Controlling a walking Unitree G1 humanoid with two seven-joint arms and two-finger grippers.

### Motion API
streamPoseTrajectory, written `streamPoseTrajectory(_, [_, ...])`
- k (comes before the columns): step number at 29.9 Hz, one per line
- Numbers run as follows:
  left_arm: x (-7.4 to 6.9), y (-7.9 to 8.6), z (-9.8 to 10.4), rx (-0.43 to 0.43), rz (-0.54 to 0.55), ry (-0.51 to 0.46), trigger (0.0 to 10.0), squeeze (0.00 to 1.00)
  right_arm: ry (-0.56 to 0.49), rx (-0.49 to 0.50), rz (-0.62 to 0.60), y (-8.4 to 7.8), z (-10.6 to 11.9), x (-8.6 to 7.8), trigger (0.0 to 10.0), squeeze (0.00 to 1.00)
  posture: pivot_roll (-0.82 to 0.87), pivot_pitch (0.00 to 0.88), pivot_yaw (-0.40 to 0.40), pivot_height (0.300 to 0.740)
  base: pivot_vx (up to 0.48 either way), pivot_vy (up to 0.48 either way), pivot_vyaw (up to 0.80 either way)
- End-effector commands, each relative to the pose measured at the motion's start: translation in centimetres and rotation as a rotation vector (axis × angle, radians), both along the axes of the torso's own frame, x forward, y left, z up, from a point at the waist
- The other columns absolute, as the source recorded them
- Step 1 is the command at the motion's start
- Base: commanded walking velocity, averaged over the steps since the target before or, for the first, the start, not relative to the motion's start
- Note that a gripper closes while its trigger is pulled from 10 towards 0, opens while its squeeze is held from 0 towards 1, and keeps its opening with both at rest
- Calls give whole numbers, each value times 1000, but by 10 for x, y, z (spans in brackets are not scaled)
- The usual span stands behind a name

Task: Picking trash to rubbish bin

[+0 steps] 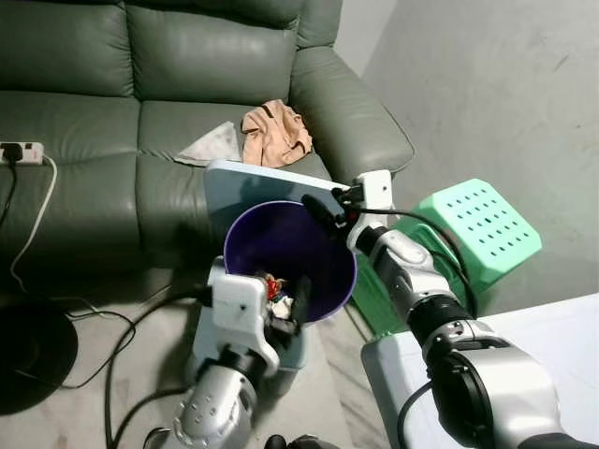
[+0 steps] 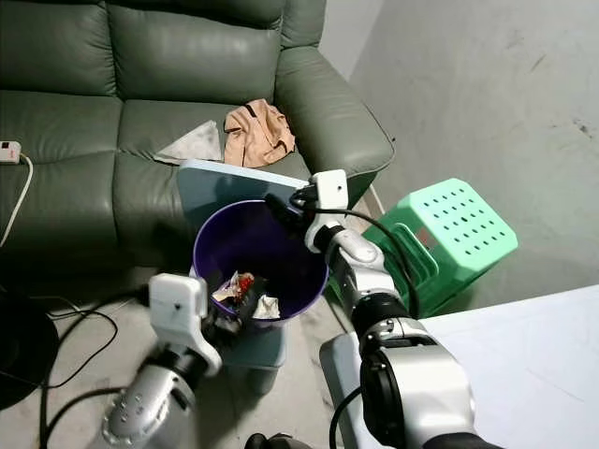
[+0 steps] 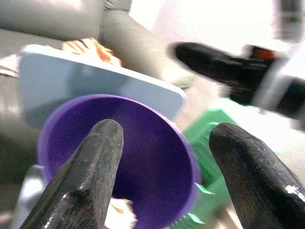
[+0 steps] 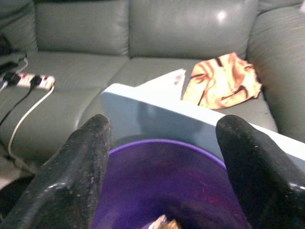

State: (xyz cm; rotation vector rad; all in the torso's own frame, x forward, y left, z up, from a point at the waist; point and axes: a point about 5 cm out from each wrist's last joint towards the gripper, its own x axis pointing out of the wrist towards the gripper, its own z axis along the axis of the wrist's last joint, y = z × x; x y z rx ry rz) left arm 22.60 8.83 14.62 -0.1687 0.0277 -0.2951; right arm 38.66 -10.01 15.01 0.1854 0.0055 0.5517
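Trash [image 2: 245, 292] sits at the bottom of the purple bin [image 1: 323, 285], just ahead of the left gripper [image 1: 285, 323] at the bin's near rim. Left fingers [image 3: 90, 167] spread wide, holding nothing. Right gripper [image 1: 323, 210] hovers over the far rim, fingers [image 4: 83, 162] also wide apart, empty. Pale blue chair backrest stands up behind the bin, beyond the right gripper. Past that, sofa [image 1: 112, 103] with a tan cloth [image 1: 276, 131]. Green stool [image 1: 477, 224] beside the right arm.
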Motion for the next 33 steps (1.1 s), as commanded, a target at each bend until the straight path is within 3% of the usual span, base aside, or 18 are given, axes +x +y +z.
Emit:
streamPoseTrajectory(1, [5, 5, -3, -22, 3, 10, 10000, 0, -20, 16, -44, -17, -2, -1, 10000, 1000, 203, 104, -219, 740, 0, 0, 0])
streamPoseTrajectory(7, [37, 31, -5, 66, 43, -11, 10000, 0, -113, 94, -109, -37, 3, -8, 10000, 1000, 175, 39, -188, 740, 0, 0, 0])
streamPoseTrajectory(11, [54, 42, 0, 102, 87, -46, 10000, 0, -157, 80, -161, -45, 0, -15, 10000, 1000, 150, 0, -163, 740, 0, 0, 0])
streamPoseTrajectory(13, [72, 54, 9, 150, 148, -91, 10000, 0, -188, 17, -169, -43, -11, -28, 10000, 1000, 125, 0, -138, 740, 0, 0, 0])
streamPoseTrajectory(18, [85, 62, 12, 120, 167, -84, 10000, 0, -211, 8, -241, -46, -15, -38, 10000, 1000, 90, 0, -111, 740, 0, 0, 0])
streamPoseTrajectory(23, [101, 63, 6, 70, 143, -67, 10000, 0, -229, 9, -365, -67, -16, -54, 10000, 1000, 32, 0, -74, 740, 0, 0, 0])
streamPoseTrajectory(28, [111, 68, 12, 41, 141, -90, 10000, 0, -247, 7, -442, -77, -11, -62, 10000, 992, 10, 0, -59, 740, 0, 0, 0])
streamPoseTrajectory(29, [115, 69, 12, 45, 142, -87, 10000, 0, -253, -5, -459, -79, -10, -63, 10000, 380, 2, 0, -53, 740, 0, 0, 0])
streamPoseTrajectory(30, [120, 73, 12, 37, 159, -80, 10000, 0, -242, -3, -478, -81, -11, -66, 10000, 0, -8, 0, -49, 740, 0, 0, 0])
streamPoseTrajectory(33, [124, 74, 13, 28, 162, -83, 10000, 0, -243, -1, -487, -80, -10, -69, 10000, 0, -15, 0, -46, 740, 0, 301, 0])
